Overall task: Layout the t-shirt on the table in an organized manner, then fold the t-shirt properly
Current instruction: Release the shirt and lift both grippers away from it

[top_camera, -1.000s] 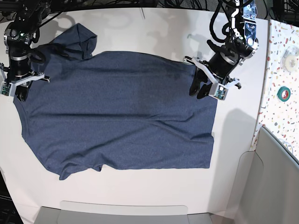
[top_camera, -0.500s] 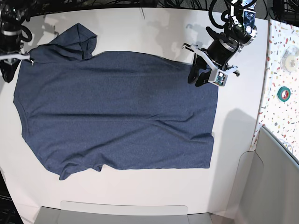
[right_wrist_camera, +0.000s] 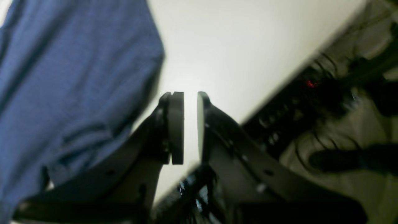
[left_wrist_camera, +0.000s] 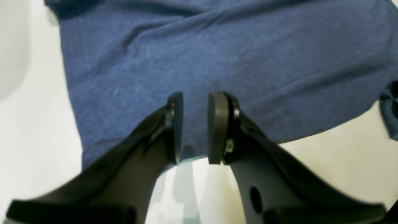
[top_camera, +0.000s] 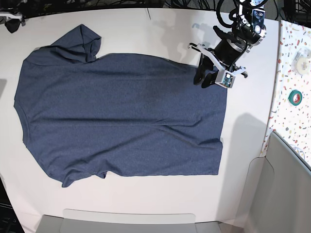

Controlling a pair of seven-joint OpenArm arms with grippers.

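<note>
While lying spread flat across the middle of the table [top_camera: 146, 204], shirt [top_camera: 121, 121] showing plain blue side up, one sleeve folded over at upper left of the base view, a small tuck at the lower left hem. Hovering at the shirt's upper right corner: left gripper [top_camera: 208, 77], jaws standing narrowly apart in the wrist view [left_wrist_camera: 194, 127], gripping nothing. Sitting at far upper left, mostly out of frame: right gripper [right_wrist_camera: 190, 127], jaws showing a slim gap, empty, over bare table just beside the cloth edge.
</note>
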